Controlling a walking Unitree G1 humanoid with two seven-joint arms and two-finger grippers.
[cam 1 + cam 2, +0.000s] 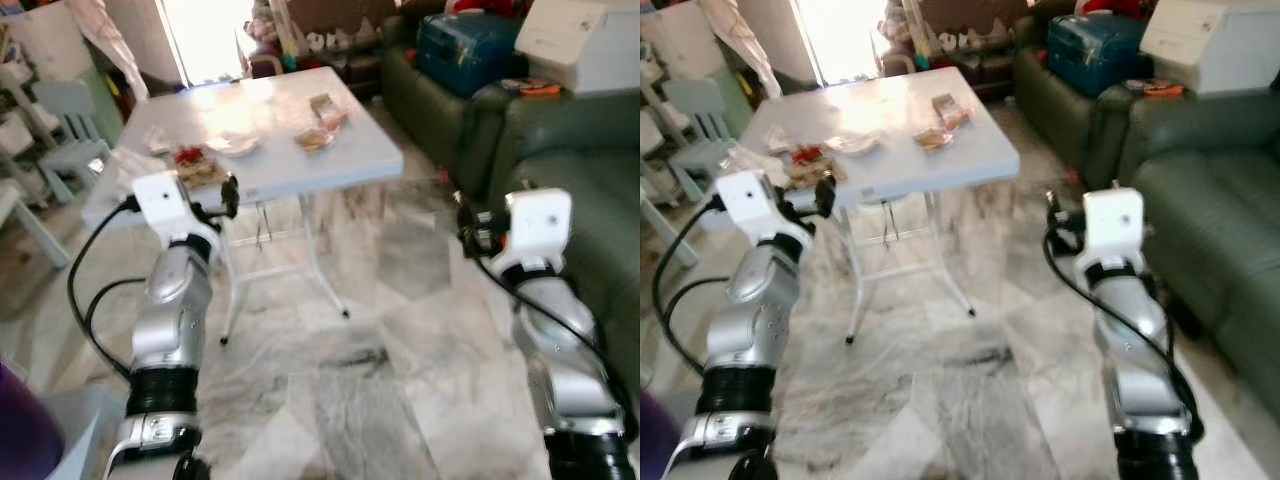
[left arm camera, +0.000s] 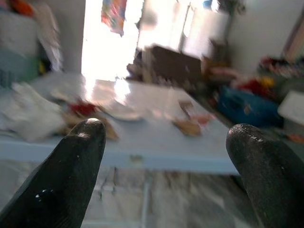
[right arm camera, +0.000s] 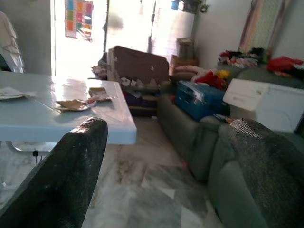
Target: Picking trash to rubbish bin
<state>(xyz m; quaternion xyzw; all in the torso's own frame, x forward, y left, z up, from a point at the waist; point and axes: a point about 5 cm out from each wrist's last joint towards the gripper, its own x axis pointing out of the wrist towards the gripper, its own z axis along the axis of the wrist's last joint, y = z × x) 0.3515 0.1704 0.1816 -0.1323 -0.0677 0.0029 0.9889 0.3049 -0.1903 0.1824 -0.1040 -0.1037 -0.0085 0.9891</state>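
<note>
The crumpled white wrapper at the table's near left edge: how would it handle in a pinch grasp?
The crumpled white paper wrapper on the light-blue folding table probably is light and floppy, given its creased folds. It would likely crush rather than resist, and could slide on the smooth tabletop if pushed.

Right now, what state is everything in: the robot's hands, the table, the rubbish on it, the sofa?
Left hand: open, empty, raised facing the table.
Right hand: open, empty, raised beside the sofa.
Folding table: standing upright, legs unfolded.
Trash: scattered on the tabletop, none picked up yet.
Crumpled white paper: lying at the table's edge.
Blue case: shut, resting on the green sofa.
White box: closed, on the sofa.
</note>
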